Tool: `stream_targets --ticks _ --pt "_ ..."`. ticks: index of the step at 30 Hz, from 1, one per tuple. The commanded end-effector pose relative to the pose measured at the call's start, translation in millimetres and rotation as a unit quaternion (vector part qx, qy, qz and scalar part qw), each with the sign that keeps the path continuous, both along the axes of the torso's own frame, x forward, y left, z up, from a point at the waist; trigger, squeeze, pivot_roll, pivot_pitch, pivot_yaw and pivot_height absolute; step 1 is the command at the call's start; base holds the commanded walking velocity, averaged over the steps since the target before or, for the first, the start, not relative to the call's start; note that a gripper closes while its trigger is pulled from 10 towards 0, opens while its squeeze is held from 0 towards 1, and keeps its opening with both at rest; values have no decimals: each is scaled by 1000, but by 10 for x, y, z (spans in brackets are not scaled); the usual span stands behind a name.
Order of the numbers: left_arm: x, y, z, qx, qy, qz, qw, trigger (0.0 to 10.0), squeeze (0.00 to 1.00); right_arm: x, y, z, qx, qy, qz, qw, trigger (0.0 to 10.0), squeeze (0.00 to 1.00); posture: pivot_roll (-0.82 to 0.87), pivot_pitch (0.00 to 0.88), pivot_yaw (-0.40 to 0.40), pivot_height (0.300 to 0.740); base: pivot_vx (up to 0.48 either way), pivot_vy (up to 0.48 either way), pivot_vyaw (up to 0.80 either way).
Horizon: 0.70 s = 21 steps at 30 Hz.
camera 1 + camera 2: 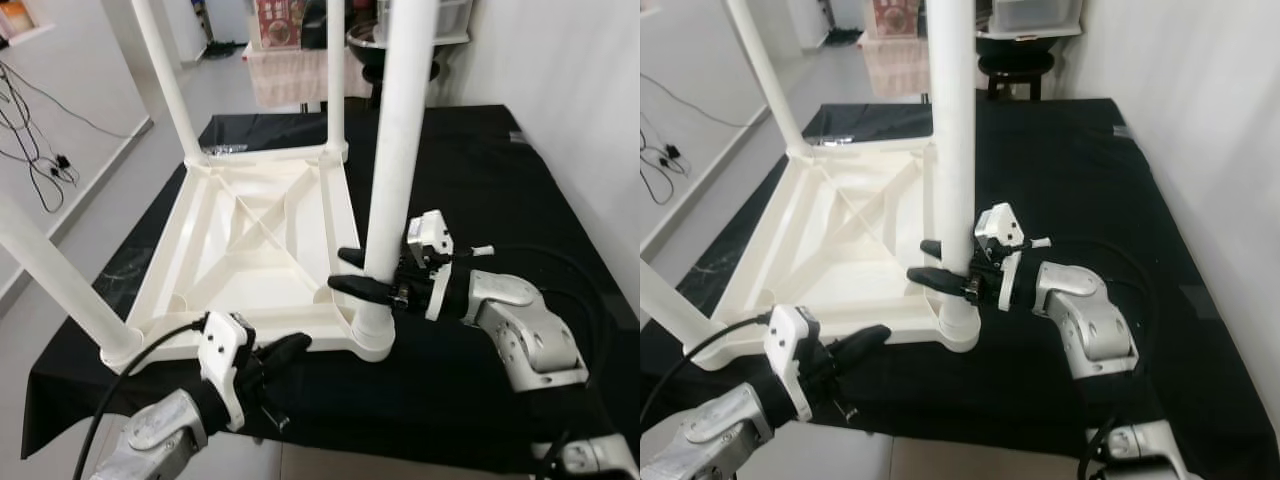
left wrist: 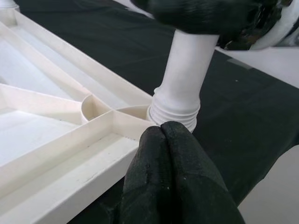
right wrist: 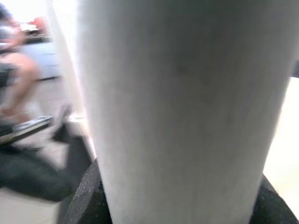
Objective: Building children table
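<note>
1. So the right gripper (image 1: 362,272) is clamped round the upright leg (image 1: 398,150), just above its corner socket.
2. Left gripper (image 1: 283,352), pinched closed on nothing, sits beside the upside-down tabletop (image 1: 255,235) on the counter (image 1: 470,180).

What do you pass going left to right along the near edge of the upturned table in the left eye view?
Near-left leg → left end effector → near-right leg → right end effector, clamped around that leg just above its socket.

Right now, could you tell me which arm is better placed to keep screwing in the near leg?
Right: the right gripper already clasps the leg above its socket. The left gripper, shut, sits beside the tabletop.
</note>
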<state>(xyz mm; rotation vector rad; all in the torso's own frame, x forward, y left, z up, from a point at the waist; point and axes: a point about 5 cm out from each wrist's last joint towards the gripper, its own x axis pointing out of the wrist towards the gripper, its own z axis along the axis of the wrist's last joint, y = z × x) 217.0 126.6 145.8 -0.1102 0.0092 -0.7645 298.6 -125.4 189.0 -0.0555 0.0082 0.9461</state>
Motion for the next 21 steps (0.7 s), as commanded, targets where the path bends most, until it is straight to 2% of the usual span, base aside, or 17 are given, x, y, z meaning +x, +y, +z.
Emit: stream_targets --ticks 1,2,3,5,6,8,15,16,17,18,20,21 --pt "-4 31 -45 1 13 1 1000 10000 0 -27 -1 -309 -34 54 -229 971 0 0 -69 110 48 740 0 0 0" --pt "-4 31 -45 1 13 1 1000 10000 0 -27 -1 -309 -34 54 -229 971 0 0 -69 110 48 740 0 0 0" --pt "-1 38 -39 1 12 1 1000 10000 0 -188 97 -416 -37 80 -248 965 0 0 -65 114 52 740 0 0 0" --pt "-1 38 -39 1 12 1 1000 10000 0 -188 97 -416 -37 80 -248 965 0 0 -65 114 52 740 0 0 0" --pt "-1 43 -43 2 13 0 1000 10000 0 -270 195 -463 -46 83 -233 968 0 0 -64 111 58 740 0 0 0" --pt "1 45 -55 3 14 -1 1000 10000 0 -258 221 -489 -43 85 -213 972 0 0 -77 93 71 740 0 0 0" --pt "3 49 -69 0 16 3 1000 10000 0 -222 220 -494 -50 83 -214 972 157 0 -63 86 61 740 0 0 0" --pt "5 49 -71 -1 15 7 1000 10000 0 -198 216 -458 -38 83 -210 973 10000 176 -66 80 61 740 0 0 0" --pt "6 48 -71 -1 15 8 1000 10000 0 -181 212 -432 -30 82 -207 974 10000 176 -67 79 61 740 0 0 0" --pt "8 43 -74 -2 15 7 1000 10000 0 -160 240 -385 -12 83 -180 980 10000 1000 -67 77 60 740 0 0 0" --pt "10 34 -79 -3 16 4 1000 10000 0 -122 279 -304 11 75 -131 989 10000 1000 -66 72 59 740 0 0 0" --pt "10 34 -79 -3 16 4 1000 10000 0 -122 279 -304 11 75 -131 989 10000 1000 -66 72 59 740 0 0 0"
